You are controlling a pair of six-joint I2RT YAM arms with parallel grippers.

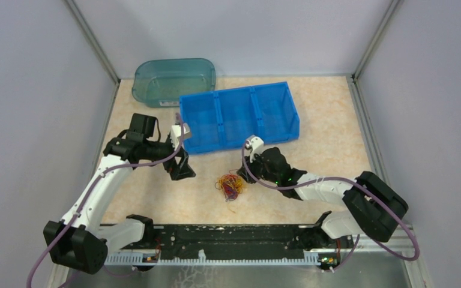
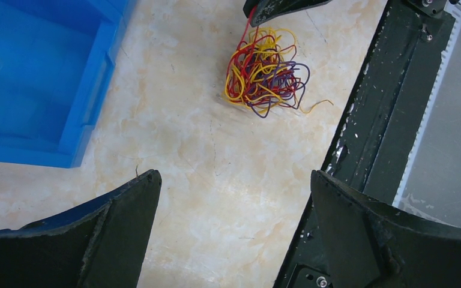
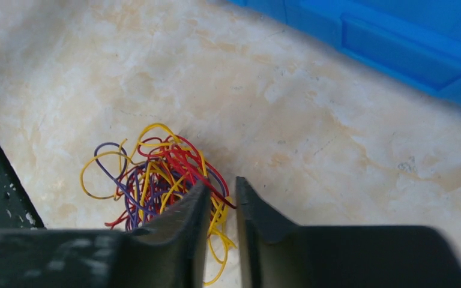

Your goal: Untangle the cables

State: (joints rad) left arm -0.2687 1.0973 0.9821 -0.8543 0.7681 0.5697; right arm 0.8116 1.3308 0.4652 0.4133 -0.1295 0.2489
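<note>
A tangled clump of thin red, yellow and dark purple cables point(image 1: 230, 186) point(image 2: 267, 75) point(image 3: 150, 180) lies on the beige marbled desk point(image 1: 324, 150), between the two arms and near the black rail point(image 1: 216, 234) along the desk's front edge. The right jaws stand at the clump's right side, closed almost together on one red strand point(image 3: 207, 178) that runs from the clump into the narrow gap between their black fingertips point(image 3: 195, 210). In the left wrist view that strand point(image 2: 246, 37) rises straight up to them. The left jaws are spread wide and hold nothing; the clump lies well beyond their fingertips point(image 2: 138, 198), untouched by them. A blue plastic divided bin point(image 1: 240, 117) sits behind, apart from the cables
</note>
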